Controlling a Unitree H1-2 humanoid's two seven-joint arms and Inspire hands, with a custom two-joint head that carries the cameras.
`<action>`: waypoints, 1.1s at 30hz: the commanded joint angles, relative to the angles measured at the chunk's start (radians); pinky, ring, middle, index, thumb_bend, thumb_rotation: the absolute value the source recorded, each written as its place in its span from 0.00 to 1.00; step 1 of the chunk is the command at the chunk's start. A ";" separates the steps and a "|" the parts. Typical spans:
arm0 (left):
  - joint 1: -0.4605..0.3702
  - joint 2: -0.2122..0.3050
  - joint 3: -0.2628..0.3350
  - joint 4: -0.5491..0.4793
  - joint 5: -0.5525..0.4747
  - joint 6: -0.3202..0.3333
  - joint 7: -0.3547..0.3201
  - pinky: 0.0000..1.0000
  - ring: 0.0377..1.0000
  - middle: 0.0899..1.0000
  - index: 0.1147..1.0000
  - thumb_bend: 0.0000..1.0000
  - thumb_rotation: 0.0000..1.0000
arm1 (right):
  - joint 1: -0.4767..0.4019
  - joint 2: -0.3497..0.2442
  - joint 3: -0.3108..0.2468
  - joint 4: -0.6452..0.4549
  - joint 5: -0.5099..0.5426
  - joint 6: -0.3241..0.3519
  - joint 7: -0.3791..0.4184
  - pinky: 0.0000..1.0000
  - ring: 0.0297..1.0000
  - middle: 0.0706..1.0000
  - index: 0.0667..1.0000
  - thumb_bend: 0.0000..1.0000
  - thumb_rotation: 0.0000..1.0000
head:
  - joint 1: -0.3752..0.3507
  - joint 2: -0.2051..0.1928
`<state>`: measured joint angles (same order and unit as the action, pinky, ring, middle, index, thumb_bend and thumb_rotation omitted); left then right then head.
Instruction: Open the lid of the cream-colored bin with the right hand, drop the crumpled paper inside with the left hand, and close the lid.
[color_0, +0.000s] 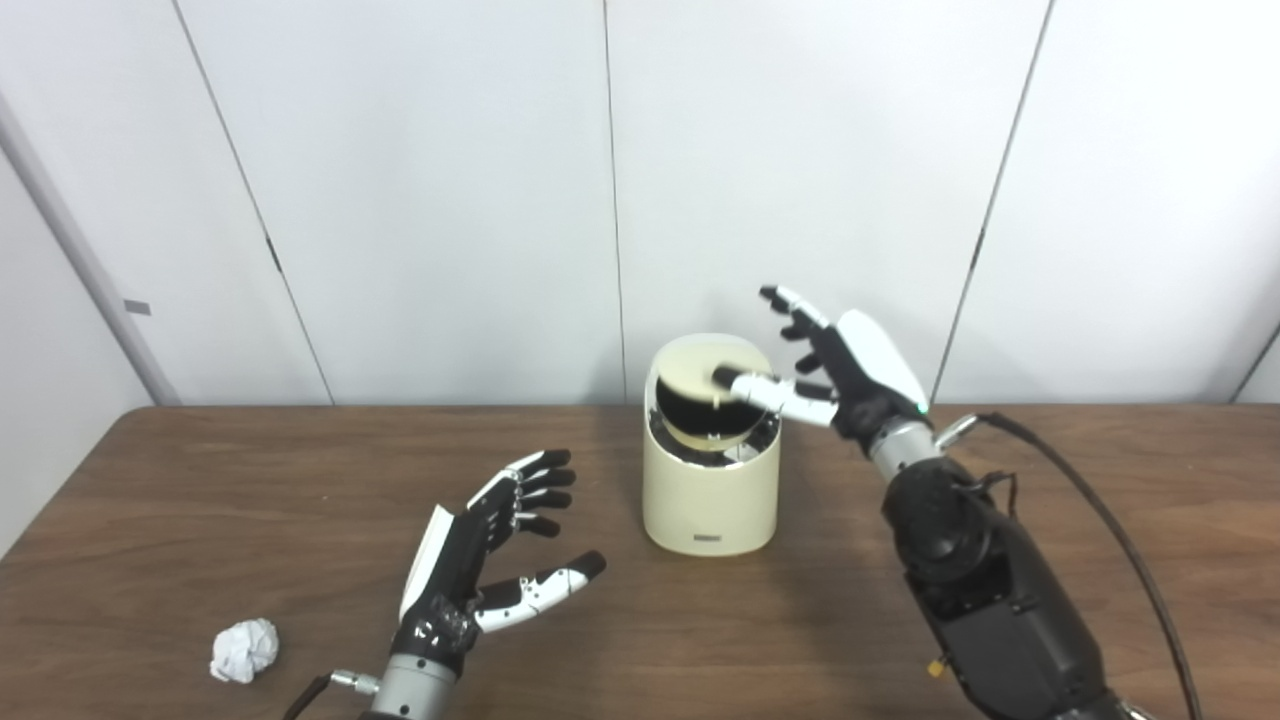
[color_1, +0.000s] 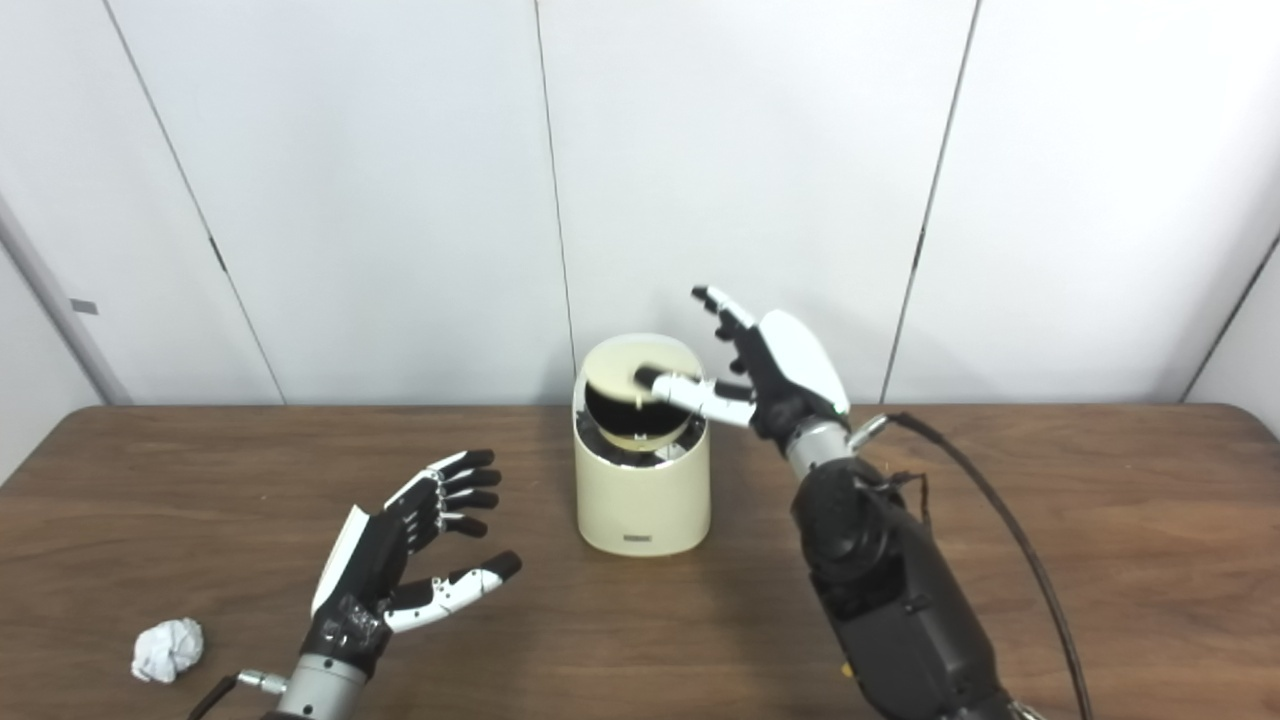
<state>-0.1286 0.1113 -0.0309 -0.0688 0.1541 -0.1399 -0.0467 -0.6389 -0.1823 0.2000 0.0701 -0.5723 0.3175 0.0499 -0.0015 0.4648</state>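
Left eye view: right hand (color_0: 835, 370), fingers spread, thumb tilting the bin (color_0: 710, 490) lid (color_0: 705, 400) open mid-counter (color_0: 1100, 500); empty, open left hand (color_0: 490, 555) hovers, crumpled paper (color_0: 244, 650) ungrasped near the front-left corner.

The bin's (color_0: 711, 490) inside stays dark behind its tilted lid (color_0: 708, 395). Both forearms and the worktop (color_0: 200, 500) run off the picture's edges.

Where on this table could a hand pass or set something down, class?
Bare wood spans the table right of the right arm, and the stretch between left hand and bin. Crowded: the bin's lid, under the right hand, and the near-left corner with the crumpled paper.
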 joint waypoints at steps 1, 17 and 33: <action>-0.030 0.002 0.000 -0.030 0.002 -0.029 0.008 0.64 0.73 0.77 0.81 0.68 0.15 | -0.015 -0.016 -0.020 -0.042 0.011 -0.014 -0.005 0.69 0.84 0.91 0.92 0.57 0.73 | 0.001 0.001; -0.038 0.013 0.010 -0.037 -0.002 -0.015 0.004 0.62 0.73 0.76 0.80 0.69 0.16 | 0.211 -0.084 -0.102 -0.166 0.135 -0.171 -0.019 0.71 0.87 0.94 0.91 0.74 0.50 | 0.012 0.004; -0.052 -0.047 -0.018 -0.006 0.036 -0.021 0.040 0.59 0.70 0.76 0.80 0.71 0.14 | 0.352 -0.157 -0.139 -0.164 0.193 -0.259 0.012 0.74 0.86 0.93 0.96 0.75 0.34 | 0.374 -0.028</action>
<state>-0.1340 0.0792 -0.0433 -0.0687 0.1752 -0.1373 -0.0286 -0.2543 -0.3224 0.0777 -0.0639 -0.3929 0.0824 0.0611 0.3279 0.4434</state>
